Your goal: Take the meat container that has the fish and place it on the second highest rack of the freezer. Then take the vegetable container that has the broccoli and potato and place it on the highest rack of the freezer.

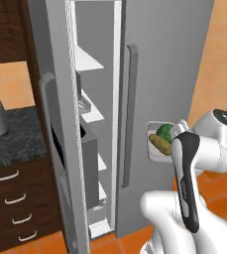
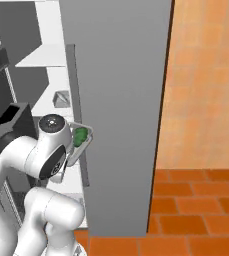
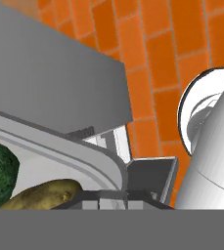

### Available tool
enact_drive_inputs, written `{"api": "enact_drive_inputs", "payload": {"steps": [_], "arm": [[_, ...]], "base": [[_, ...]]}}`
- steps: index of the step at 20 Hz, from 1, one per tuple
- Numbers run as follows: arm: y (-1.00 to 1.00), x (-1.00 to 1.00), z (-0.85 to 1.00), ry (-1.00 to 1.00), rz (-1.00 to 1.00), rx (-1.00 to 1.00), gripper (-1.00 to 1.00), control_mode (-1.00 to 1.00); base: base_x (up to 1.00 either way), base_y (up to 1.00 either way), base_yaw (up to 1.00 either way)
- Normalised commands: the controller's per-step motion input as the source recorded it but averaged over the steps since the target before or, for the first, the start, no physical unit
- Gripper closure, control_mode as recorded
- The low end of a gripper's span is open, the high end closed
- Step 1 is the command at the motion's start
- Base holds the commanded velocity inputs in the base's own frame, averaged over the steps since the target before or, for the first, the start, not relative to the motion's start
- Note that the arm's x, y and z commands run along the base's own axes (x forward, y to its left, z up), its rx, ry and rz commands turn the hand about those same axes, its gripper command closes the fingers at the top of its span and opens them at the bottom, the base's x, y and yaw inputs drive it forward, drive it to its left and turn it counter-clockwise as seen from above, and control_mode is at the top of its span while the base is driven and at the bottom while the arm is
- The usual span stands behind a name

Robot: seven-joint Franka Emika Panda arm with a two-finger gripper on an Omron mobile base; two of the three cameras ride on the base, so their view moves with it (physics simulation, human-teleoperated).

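Gripper (image 3: 114, 195) is clenching the rim of the vegetable container (image 1: 157, 144) with broccoli (image 1: 165, 131) and potato (image 1: 160, 143), holding it mid-air before the freezer (image 1: 97, 119). Keep it level, lifting toward the top rack (image 1: 87, 59).

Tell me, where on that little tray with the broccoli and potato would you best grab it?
By its thin rim, pinched from the side at one edge. The vegetable container is shallow, and the broccoli and potato fill its middle, so the raised wall is probably the only narrow part that two fingers could close on. The gripper seems shut on that rim.
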Motion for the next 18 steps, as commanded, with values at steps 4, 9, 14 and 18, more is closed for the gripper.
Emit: {"api": "enact_drive_inputs", "payload": {"steps": [4,9,14,18], "arm": [[0.0,0.0,0.0,0.0,0.0,0.0,1.0,1.0],[0.0,0.0,0.0,0.0,0.0,0.0,1.0,1.0],[0.0,0.0,0.0,0.0,0.0,0.0,1.0,1.0],[0.0,0.0,0.0,0.0,0.0,0.0,1.0,1.0]], "base": [[0.19,0.0,0.71],[0.23,-0.03,0.61],[0.21,-0.27,0.13],[0.53,-0.09,0.0]]}}
